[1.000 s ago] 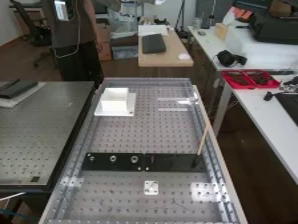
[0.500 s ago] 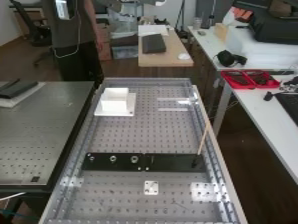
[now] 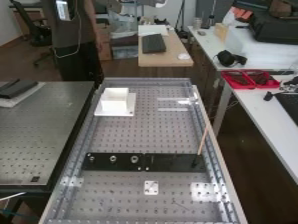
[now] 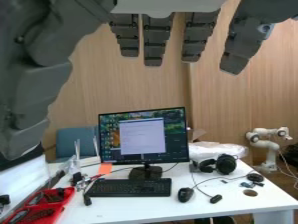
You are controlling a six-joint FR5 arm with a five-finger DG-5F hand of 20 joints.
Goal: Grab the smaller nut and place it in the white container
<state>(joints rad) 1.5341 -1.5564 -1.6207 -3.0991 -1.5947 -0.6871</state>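
**Hardly a stir over the perforated bench (image 3: pixel 130 135)**

Only a pale rounded shape (image 3: pixel 156 3) at the high view's top edge had shifted a touch since the earlier frames; what it was, I couldn't tell. Everything on the bench lay just where it had been.

In the high view, three small metal pieces (image 3: pixel 113 159) sat in a row, apart from one another, on the left of two black plates (image 3: pixel 103 166) placed end to end across the bench. The leftmost piece (image 3: pixel 92 158) looked the smallest, but which one the task meant I couldn't make out. Well apart from them, toward the far end and on the left, the white container (image 3: pixel 114 106) stood on a flat white base (image 3: pixel 132 104). A thin wooden stick (image 3: pixel 203 137) leaned up from the right-hand black plate, and a small white square (image 3: pixel 151 188) lay nearer the near end.

In the wrist view, the hand (image 4: pixel 157 40) hung with its fingers extended and spread, released, nothing in its grasp. Beyond it was a white desk (image 4: pixel 199 205) with a lit monitor (image 4: pixel 142 136), a black keyboard (image 4: pixel 130 187) in front of that, a mouse (image 4: pixel 185 194) beside the keyboard and headphones (image 4: pixel 225 164) near the monitor.
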